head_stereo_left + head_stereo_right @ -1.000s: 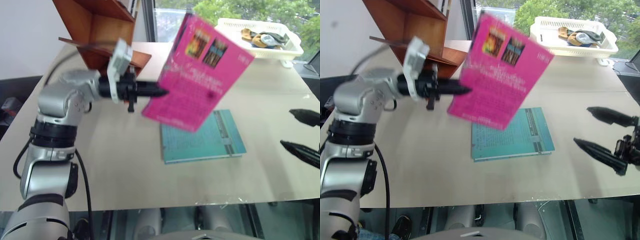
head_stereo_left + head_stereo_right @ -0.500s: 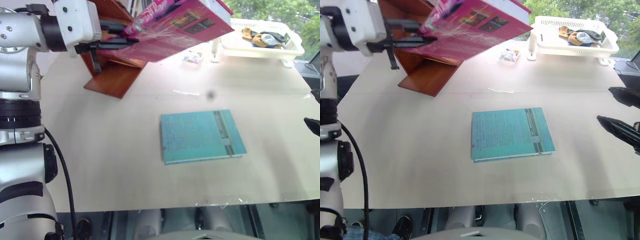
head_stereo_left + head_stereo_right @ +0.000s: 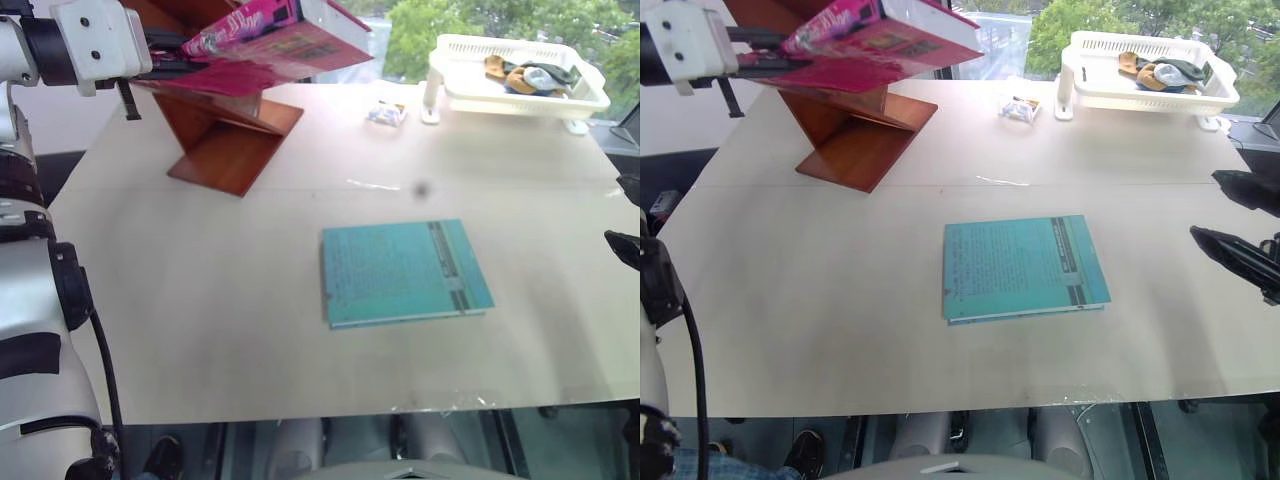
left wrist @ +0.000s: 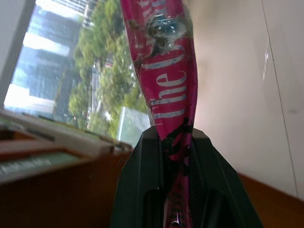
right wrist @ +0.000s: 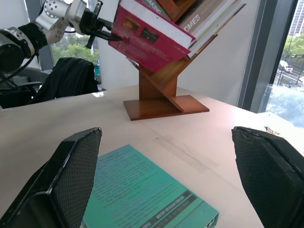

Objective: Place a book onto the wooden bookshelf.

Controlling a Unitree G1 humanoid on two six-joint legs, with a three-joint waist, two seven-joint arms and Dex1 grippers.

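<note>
My left gripper (image 3: 185, 62) is shut on one edge of the pink book (image 3: 270, 45), which it holds nearly flat and high at the table's far left. In the left wrist view the black fingers (image 4: 142, 190) clamp the book (image 4: 166, 71) between them. The book (image 5: 147, 40) hangs over the base of the wooden bookshelf (image 3: 225, 140), close beside other books leaning in the slanted compartment (image 5: 204, 21); I cannot tell if it touches them. My right gripper (image 3: 1235, 220) is open and empty at the table's right edge.
A thin teal book (image 3: 405, 272) lies flat in the middle of the table. A white basket tray (image 3: 520, 75) with small items stands at the far right corner. A small packet (image 3: 386, 113) lies next to it.
The left arm has risen and swung left, rolling the pink book from upright to nearly flat and carrying it from mid-table to over the bookshelf. The right gripper drifted slightly right.
</note>
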